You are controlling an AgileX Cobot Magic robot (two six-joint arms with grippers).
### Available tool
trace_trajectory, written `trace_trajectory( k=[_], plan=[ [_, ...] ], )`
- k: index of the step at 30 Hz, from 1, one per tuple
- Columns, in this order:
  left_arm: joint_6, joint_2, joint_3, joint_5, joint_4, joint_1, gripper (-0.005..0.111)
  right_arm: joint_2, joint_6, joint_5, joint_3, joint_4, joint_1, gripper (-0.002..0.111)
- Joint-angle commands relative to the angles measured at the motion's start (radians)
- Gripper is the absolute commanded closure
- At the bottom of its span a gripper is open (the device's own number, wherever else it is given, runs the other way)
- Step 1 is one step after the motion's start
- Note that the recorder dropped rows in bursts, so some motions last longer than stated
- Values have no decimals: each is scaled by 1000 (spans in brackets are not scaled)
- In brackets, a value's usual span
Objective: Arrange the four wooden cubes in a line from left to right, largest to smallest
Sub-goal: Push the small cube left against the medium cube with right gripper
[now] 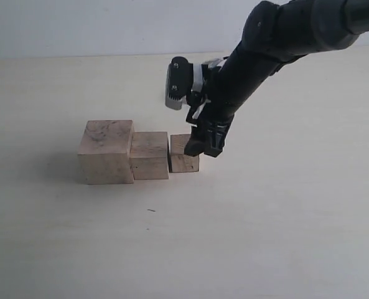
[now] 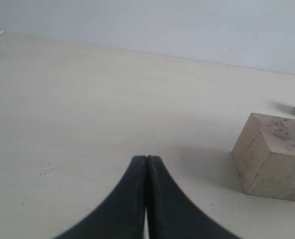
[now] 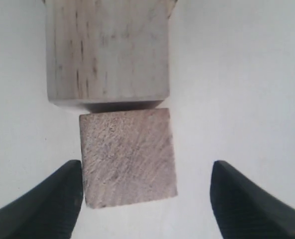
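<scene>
Step in hand, as judged: release of the third cube (image 1: 184,161) at the row's end. It is set on the desk (image 1: 265,237), right of the largest cube (image 1: 106,151), a narrow gap from the second cube (image 1: 149,155). The right tool (image 1: 203,149) is spread astride it, one finger (image 3: 48,204) just beside its face. A straight lift clear is called for next. The left tool (image 2: 146,164) is pressed together.

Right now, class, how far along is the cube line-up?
Done: largest cube, middle cube and third cube sit in a descending row. In hand: right gripper stands open around the third. Remaining: a fourth cube, not seen in the row.
</scene>
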Motion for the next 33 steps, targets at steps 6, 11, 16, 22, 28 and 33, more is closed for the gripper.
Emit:
trace_trajectory(
  k=[6,11,16,22,28,33],
  plan=[
    [3,-4,4,-6,-5,-1,107,-133,325,5,1,-174,2,44],
    [3,-4,4,-6,-5,-1,107,-135,472,6,1,-297,2,45],
    [3,-4,4,-6,-5,-1,107,-95,493,4,1,-327,2,45],
    [3,-4,4,-6,-5,-1,107,-2,493,-12,1,-327,2,45],
    [3,-4,4,-6,-5,-1,107,48,493,-65,1,-319,2,45],
    [3,-4,4,-6,-5,-1,107,56,491,-85,1,-252,2,45]
  ],
)
